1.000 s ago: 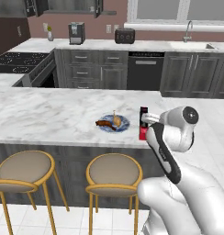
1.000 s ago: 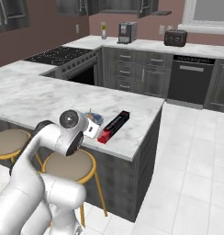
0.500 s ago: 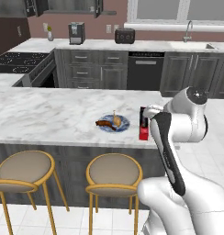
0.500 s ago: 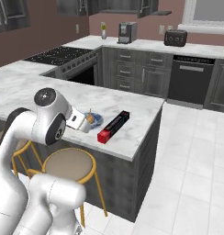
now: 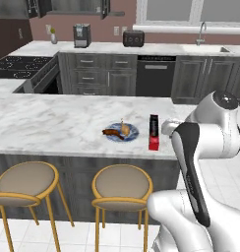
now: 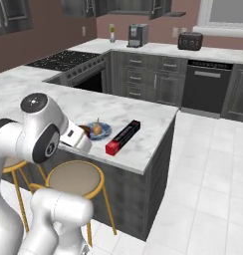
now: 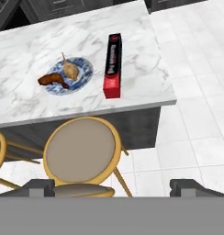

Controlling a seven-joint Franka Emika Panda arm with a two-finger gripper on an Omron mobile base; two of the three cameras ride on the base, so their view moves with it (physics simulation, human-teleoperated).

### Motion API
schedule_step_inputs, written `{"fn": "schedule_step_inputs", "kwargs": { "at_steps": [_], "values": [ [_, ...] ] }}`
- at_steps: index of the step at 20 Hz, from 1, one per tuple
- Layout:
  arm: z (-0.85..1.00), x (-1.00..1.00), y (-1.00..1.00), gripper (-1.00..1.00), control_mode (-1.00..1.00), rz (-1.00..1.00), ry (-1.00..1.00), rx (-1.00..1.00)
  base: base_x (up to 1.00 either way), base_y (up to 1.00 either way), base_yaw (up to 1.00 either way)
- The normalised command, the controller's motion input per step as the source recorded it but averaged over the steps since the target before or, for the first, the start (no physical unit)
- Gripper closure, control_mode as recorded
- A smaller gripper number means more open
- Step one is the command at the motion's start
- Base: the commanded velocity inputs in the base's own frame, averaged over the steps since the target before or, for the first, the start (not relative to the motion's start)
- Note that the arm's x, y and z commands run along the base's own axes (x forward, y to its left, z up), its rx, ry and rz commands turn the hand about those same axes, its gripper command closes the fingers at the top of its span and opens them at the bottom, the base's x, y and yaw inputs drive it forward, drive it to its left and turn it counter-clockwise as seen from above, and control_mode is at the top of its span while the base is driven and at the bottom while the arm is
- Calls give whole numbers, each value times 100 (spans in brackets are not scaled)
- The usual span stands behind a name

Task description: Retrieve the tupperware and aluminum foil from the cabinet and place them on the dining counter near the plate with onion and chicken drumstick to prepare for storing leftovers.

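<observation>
Dining counter [image 5: 53, 123]: long marble-topped surface on a dark base. Two round stools [image 7: 81, 151] with gold frames stand against its near side. Aluminum foil [image 7: 113, 65] lies flat on the surface near the corner, red end toward the stools, just beside the plate [image 7: 81, 78] but apart from it. Plate has a blue patterned rim and carries the chicken drumstick [image 7: 53, 80] and the onion [image 7: 70, 69], close together. Fingers [image 7: 40, 186] show as two dark tips set wide apart at the bottom of the hand view, nothing between them, above the stool and the white tiled floor [image 7: 196, 124].
</observation>
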Motion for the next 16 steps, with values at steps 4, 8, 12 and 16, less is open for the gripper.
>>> {"fn": "schedule_step_inputs", "kwargs": {
  "at_steps": [4,8,12,16],
  "values": [
    [0,0,0,-100,100,0,0,0,-17,-55,-16],
    [0,0,0,-100,100,0,0,0,-6,-95,-27],
    [0,0,0,-100,100,0,0,0,-12,-100,-29],
    [0,0,0,-100,100,0,0,0,-5,-100,-28]
  ]
}}
